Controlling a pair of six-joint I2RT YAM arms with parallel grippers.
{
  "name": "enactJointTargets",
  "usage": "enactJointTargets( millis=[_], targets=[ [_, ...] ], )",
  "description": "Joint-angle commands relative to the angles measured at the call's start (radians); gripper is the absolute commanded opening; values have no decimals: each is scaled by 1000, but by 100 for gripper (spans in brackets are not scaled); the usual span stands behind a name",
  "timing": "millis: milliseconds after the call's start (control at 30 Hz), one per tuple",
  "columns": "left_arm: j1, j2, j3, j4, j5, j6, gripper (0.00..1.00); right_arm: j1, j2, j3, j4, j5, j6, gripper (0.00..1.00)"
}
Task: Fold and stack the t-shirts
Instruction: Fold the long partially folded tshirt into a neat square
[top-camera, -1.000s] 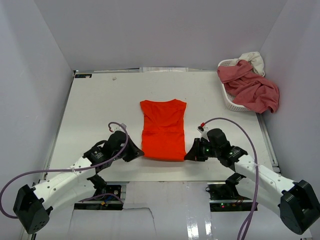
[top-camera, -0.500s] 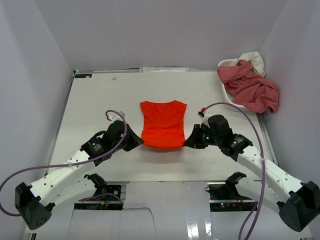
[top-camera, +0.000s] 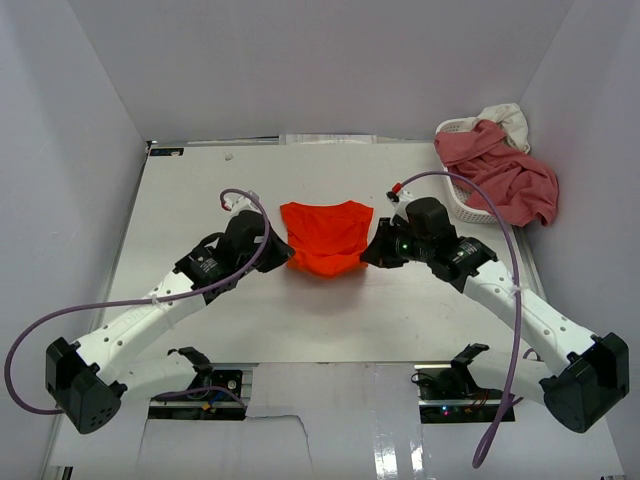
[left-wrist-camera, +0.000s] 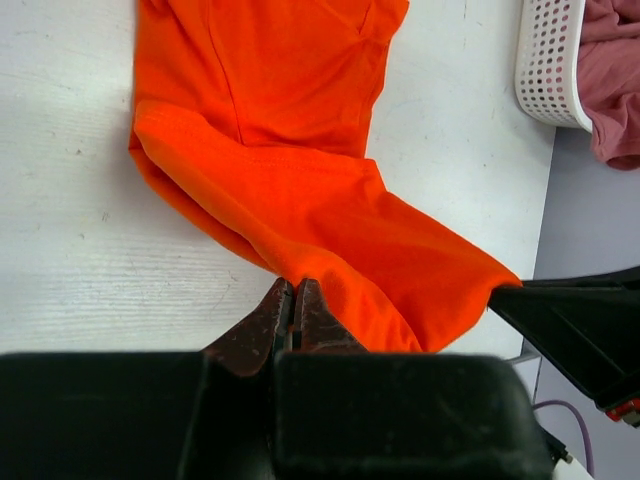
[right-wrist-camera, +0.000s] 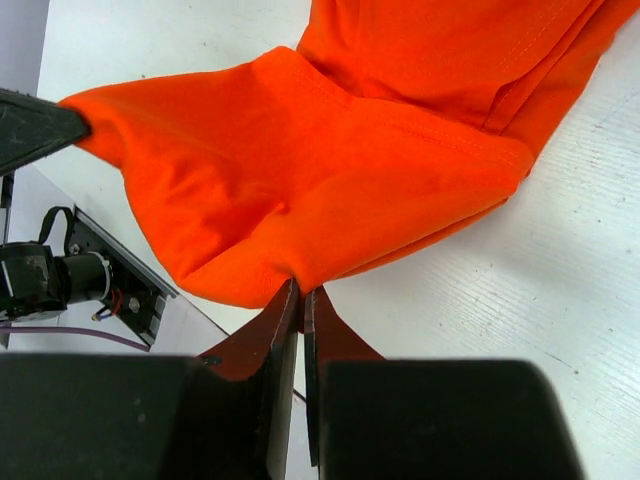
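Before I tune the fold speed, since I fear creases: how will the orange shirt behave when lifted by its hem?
Probably floppy: the orange shirt sags in a pouch between the left gripper and right gripper. Likely light, as two small pinches hold it.

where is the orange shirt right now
Top view: the orange shirt lies centre of the table, left of the basket, its near edge pinched by the left gripper and right gripper.

Two white arms (top-camera: 150, 310) with black joints (top-camera: 205, 268) carry looping purple cables (top-camera: 513, 300).
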Motion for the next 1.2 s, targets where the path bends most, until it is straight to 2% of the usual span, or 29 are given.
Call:
enactJointTargets(
  millis=[0, 200, 300, 567, 867, 1167],
  targets=[
    [40, 15, 38, 36, -4, 32, 0, -9, 14, 62, -3, 18, -35, 8],
    [189, 38, 1, 100, 111, 68, 0, -52, 55, 85, -2, 11, -63, 8],
    [224, 76, 19, 113, 136, 88, 0, -69, 95, 111, 0, 1, -86, 8],
    [269, 193, 56, 177, 234, 95, 0, -112, 189, 180, 18, -18, -124, 8],
    [289, 257, 162, 165, 234, 118, 0, -135, 230, 235, 12, -38, -136, 8],
    [323, 320, 199, 168, 251, 130, 0, -153, 298, 303, 10, -61, -153, 8]
  ],
)
